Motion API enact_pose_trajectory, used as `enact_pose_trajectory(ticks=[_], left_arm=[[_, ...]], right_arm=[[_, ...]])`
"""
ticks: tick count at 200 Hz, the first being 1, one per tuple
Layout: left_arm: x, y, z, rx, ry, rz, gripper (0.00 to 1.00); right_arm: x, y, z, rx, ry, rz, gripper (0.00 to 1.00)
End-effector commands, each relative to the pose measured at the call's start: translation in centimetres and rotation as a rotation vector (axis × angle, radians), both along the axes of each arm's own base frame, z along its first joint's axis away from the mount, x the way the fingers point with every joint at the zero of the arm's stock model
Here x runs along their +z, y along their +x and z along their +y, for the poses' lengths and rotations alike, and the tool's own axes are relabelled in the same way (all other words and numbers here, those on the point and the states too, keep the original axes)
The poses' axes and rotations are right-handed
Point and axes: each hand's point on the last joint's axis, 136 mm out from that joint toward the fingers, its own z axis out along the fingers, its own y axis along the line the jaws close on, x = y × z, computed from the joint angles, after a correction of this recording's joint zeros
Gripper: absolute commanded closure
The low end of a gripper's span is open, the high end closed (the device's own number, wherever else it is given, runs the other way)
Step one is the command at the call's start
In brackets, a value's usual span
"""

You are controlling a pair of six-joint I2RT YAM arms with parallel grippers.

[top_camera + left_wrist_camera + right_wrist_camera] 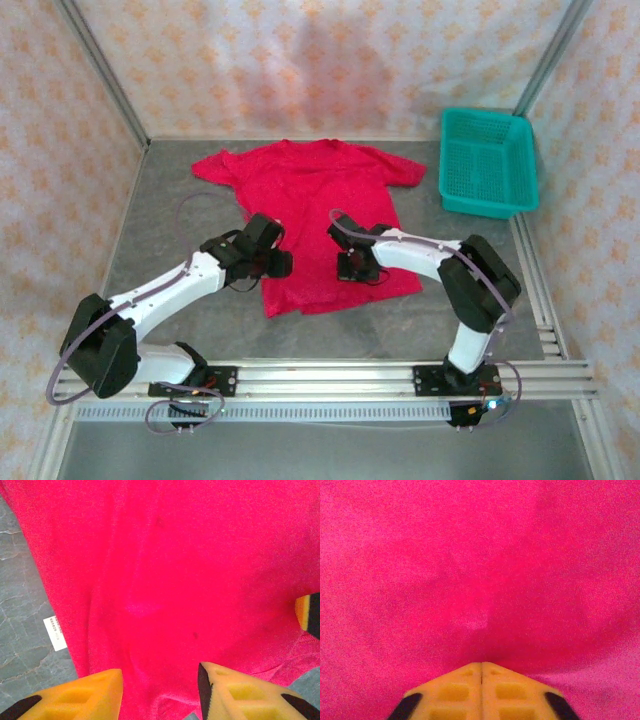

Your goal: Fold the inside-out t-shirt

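Near the hem of the t-shirt [315, 215], left hand [160, 672] spread apart, right hand [481, 666] closed, apparently pinching cloth; both should grip that hem evenly before lifting.

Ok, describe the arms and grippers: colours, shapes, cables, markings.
The left arm and right arm have white links, bulky black joint housings and a thin lilac-grey cable looping alongside each. The left gripper and right gripper carry wedge-shaped yellow-orange fingers with moulded recesses and black patches. I can read no markings.
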Motion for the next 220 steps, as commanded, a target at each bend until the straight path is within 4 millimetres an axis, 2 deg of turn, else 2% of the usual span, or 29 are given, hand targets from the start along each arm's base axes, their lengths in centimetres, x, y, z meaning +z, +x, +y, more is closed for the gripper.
enact_pose_trajectory(ticks=[1, 19, 39, 83, 116, 136, 185, 220], left_arm=[[0.4, -0.1, 0.5, -0.011, 0.043, -0.004, 0.55], [0.7, 0.1, 0.4, -0.036, 0.051, -0.017, 0.55], [1.2, -0.1, -1.0, -0.149, 0.037, -0.044, 0.57], [2.5, -1.4, -5.4, -0.441, 0.068, -0.172, 0.54], [3.3, -3.4, -9.6, -0.704, 0.125, -0.357, 0.45], [2.8, -2.5, -9.8, -0.703, 0.183, -0.422, 0.35], [-0.3, -0.4, -9.6, -0.673, 0.3, -0.418, 0.34], [-1.5, 0.4, -9.8, -0.646, 0.311, -0.436, 0.33]], right_arm=[[1.4, 0.4, -0.2, -0.002, -0.024, -0.029, 1.0], [2.6, 0.3, -0.5, -0.002, -0.026, -0.04, 1.0], [4.3, 0.2, -0.7, -0.002, -0.012, -0.059, 1.0], [9.2, 0.3, 0.2, -0.01, 0.109, -0.134, 1.0], [10.9, 0.5, 1.2, -0.011, 0.177, -0.145, 1.0], [11.1, 0.8, 1.4, -0.018, 0.187, -0.149, 1.0], [11.7, 1.1, 0.8, -0.041, 0.195, -0.16, 1.0], [12.3, 1.4, -0.1, -0.068, 0.21, -0.168, 1.0]])
